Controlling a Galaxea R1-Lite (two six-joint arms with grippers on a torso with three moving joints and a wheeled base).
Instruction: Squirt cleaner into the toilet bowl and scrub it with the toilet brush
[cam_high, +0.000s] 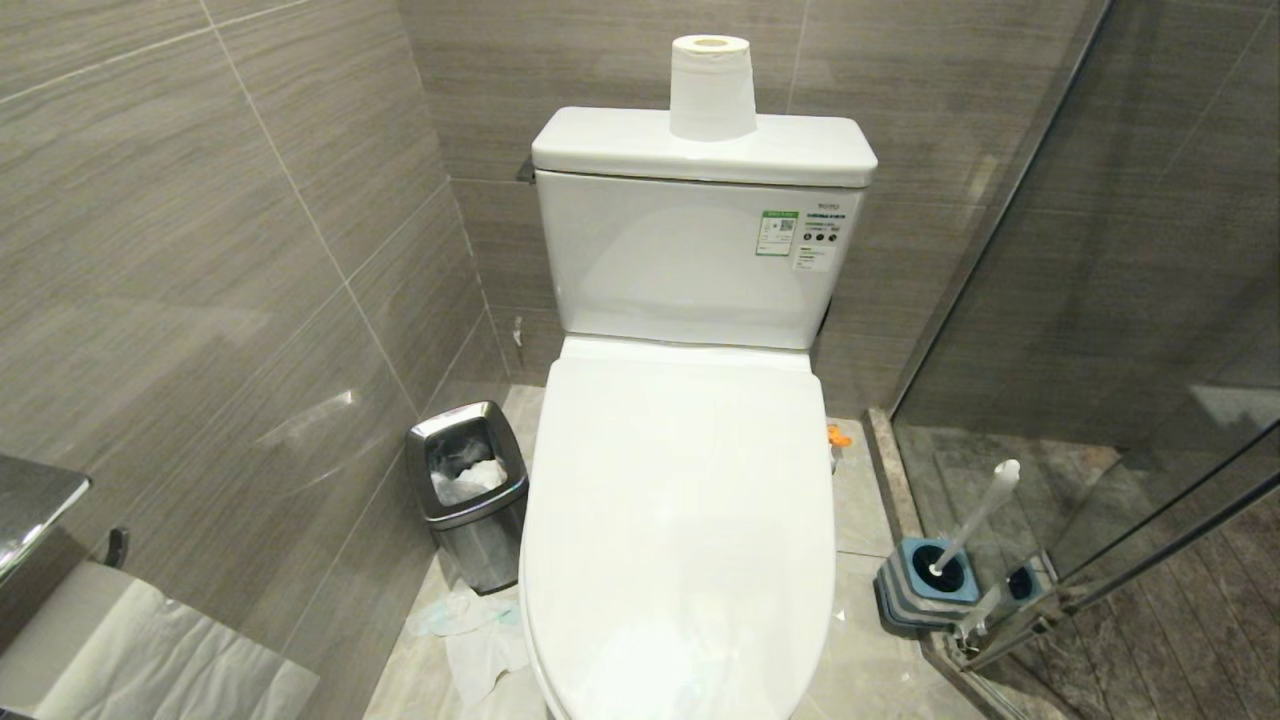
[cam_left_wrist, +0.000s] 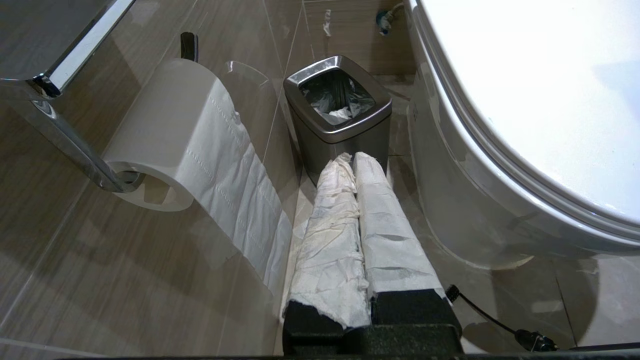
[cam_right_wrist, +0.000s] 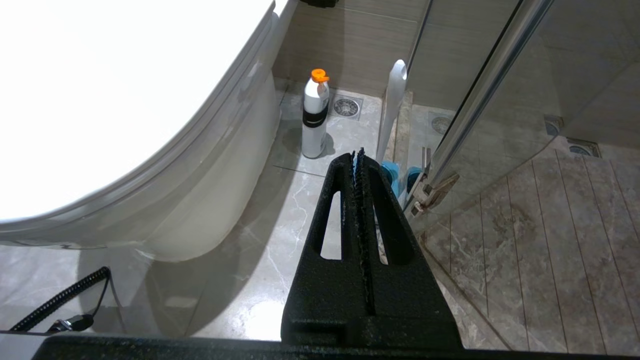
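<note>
Beside toilet (cam_high: 680, 520), lid is kept down. Brush (cam_high: 975, 520) is stood in holder (cam_high: 925, 585) by glass (cam_high: 1130, 300). Both grippers (cam_left_wrist: 352, 160) (cam_right_wrist: 358, 155) are pressed shut, nothing held. Lid unlifted, cleaner could be spilled on top; brush could be knocked over.

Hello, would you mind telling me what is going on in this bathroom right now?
Nothing is being handled yet. The robot faces the toilet bowl, whose lid is down. Both arms hang low beside it: the left gripper, its fingers wrapped in paper, points toward the steel waste bin, and the right gripper toward the toilet brush standing in its holder by the glass shower door. Both have jaws shut and empty. A white bottle with an orange cap stands on the floor beside the bowl.
</note>
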